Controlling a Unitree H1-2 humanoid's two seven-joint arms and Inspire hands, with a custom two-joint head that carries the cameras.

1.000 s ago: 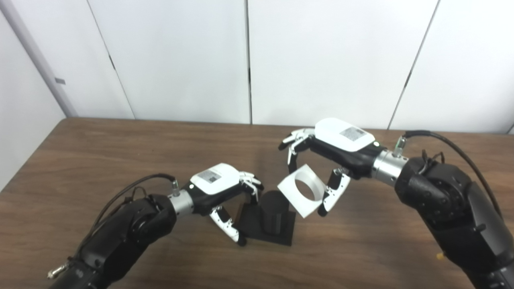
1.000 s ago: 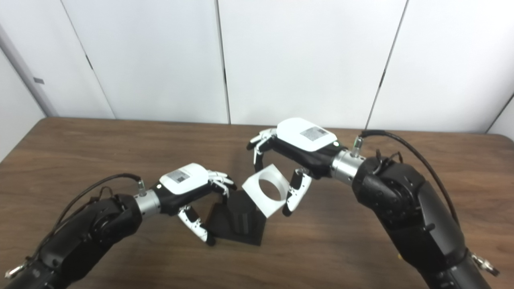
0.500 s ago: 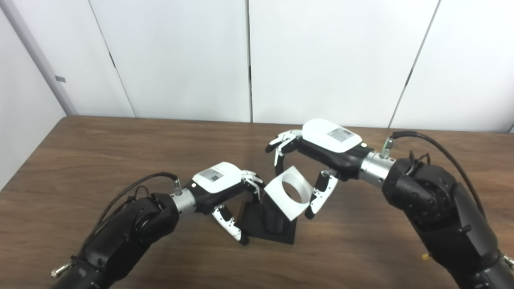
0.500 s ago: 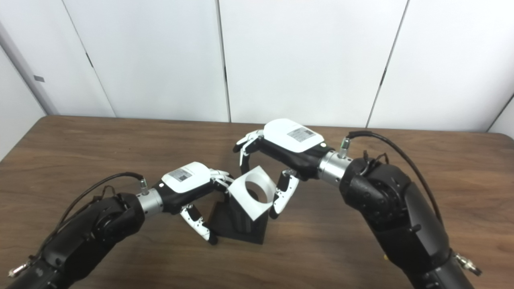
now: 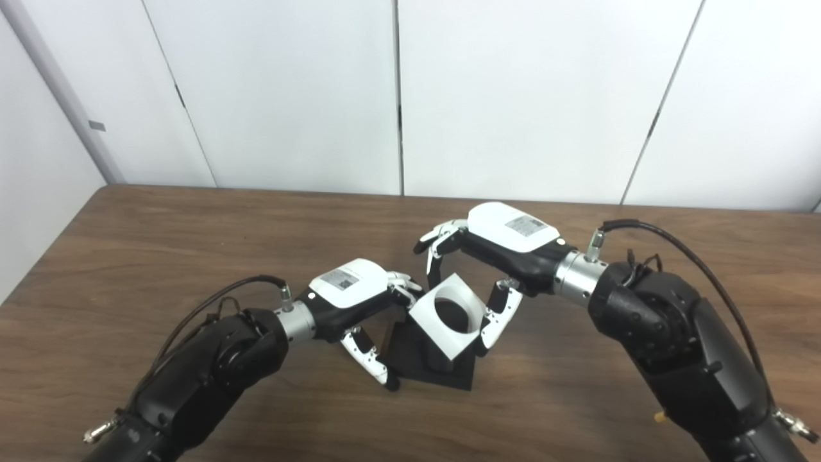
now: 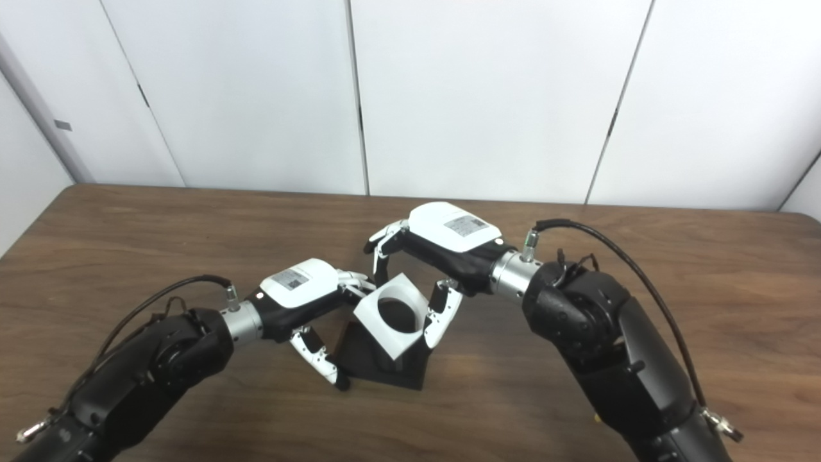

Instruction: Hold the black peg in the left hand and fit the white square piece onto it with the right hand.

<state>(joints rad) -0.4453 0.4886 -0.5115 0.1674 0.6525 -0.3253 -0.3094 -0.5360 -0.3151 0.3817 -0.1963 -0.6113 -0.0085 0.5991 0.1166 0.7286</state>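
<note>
The black peg (image 5: 451, 312) stands upright on its square black base (image 5: 408, 354) on the wooden table. My left hand (image 5: 359, 301) is shut on the base's left side, fingers at the back and thumb at the front corner. My right hand (image 5: 494, 247) is shut on the white square piece (image 5: 447, 315), which has a round hole. The piece is tilted and sits over the peg's top, with the dark peg showing through the hole. In the right eye view the white piece (image 6: 392, 315) hides most of the peg.
The brown wooden table (image 5: 192, 256) stretches out on all sides of the hands. White wall panels (image 5: 513, 96) rise behind its far edge. Both black forearms come in from the bottom corners.
My right hand has carried the white piece left and down, from beside the peg to over its top. My left hand has stayed on the base.
</note>
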